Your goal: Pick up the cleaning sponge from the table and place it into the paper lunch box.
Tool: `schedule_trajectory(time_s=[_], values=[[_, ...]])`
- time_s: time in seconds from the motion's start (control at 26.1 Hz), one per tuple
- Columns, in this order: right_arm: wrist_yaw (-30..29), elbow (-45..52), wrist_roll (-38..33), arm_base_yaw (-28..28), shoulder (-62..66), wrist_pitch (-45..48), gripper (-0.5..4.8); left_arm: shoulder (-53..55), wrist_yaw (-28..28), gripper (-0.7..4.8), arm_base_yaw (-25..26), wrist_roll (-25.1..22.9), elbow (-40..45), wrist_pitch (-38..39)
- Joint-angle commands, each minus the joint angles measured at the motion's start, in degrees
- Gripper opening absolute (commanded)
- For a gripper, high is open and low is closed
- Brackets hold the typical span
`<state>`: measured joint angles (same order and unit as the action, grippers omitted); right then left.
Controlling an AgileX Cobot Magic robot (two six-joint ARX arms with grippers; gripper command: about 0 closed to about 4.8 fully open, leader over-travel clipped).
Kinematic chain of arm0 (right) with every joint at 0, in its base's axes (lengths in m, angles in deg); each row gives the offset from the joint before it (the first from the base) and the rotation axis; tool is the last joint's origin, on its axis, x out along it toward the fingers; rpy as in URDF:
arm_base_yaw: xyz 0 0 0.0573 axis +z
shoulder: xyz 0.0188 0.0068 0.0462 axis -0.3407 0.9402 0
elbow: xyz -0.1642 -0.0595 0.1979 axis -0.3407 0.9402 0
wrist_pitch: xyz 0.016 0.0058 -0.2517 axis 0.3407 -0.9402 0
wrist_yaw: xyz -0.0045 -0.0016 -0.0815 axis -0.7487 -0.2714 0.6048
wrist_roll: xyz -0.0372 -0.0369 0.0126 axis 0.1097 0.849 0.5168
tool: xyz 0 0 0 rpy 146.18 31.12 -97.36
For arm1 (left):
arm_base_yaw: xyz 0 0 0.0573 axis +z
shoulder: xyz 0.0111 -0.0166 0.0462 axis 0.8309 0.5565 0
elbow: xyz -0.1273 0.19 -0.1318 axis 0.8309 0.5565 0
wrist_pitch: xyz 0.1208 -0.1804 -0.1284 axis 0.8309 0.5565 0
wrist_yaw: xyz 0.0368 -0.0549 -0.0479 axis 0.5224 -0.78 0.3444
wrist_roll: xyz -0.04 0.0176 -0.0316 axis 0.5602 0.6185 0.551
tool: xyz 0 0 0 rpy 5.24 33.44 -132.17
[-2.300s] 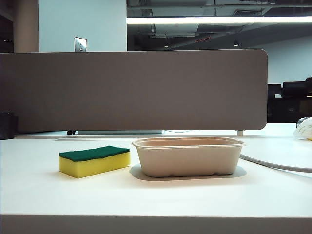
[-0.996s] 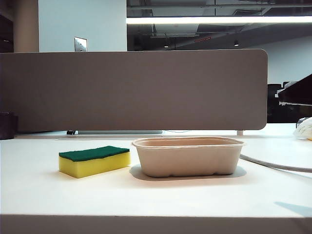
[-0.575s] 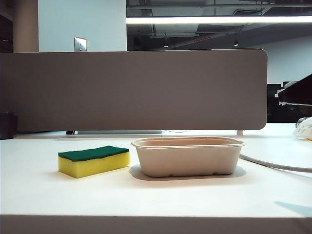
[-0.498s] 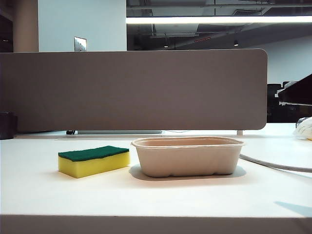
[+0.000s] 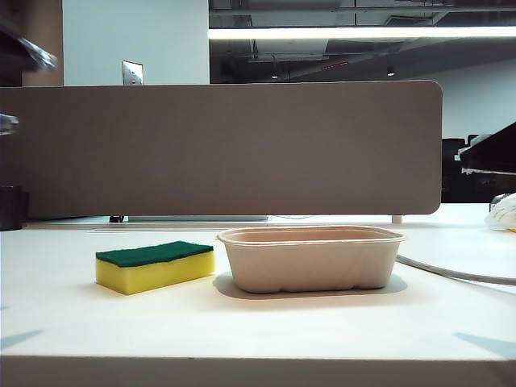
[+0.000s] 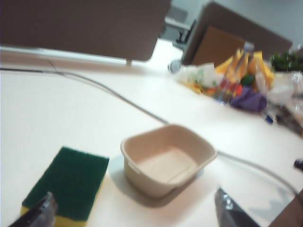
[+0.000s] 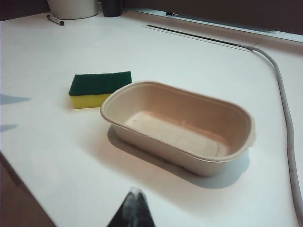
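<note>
Left gripper (image 6: 132, 213) is approaching the cleaning sponge (image 6: 66, 182), fingers spread for grasping; paper lunch box (image 5: 310, 258) is sitting at the sponge's 3 o'clock — empty. Right gripper (image 7: 134, 208) is idling, fingertips pressed together.

We only get blurred fingertips of the left claw (image 6: 132, 213), cut by the frame's lower edge. Right claw (image 7: 134, 208): tips just poke in. Far desk clutter (image 6: 236, 80) too blurred to identify.
</note>
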<state>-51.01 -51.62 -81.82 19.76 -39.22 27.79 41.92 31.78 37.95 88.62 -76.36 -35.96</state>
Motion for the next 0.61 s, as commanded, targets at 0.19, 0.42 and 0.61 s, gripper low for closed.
schedule_trajectory(time_s=[0.19, 0.42, 0.61], values=[[0.0, 0.0, 0.0, 0.0, 0.0, 0.7, -0.05, 30.9, 19.3, 4.79, -11.3, -20.3, -11.0, -3.9], [0.1, 0.0, 0.0, 0.0, 0.0, 0.7, -0.05, 60.9, 21.3, 4.79, -11.3, -23.9, -27.3, -3.1], [0.0, 0.0, 0.0, 0.0, -0.2, 0.7, -0.05, 75.5, 21.2, 4.79, -11.2, -26.5, -37.4, 4.0]])
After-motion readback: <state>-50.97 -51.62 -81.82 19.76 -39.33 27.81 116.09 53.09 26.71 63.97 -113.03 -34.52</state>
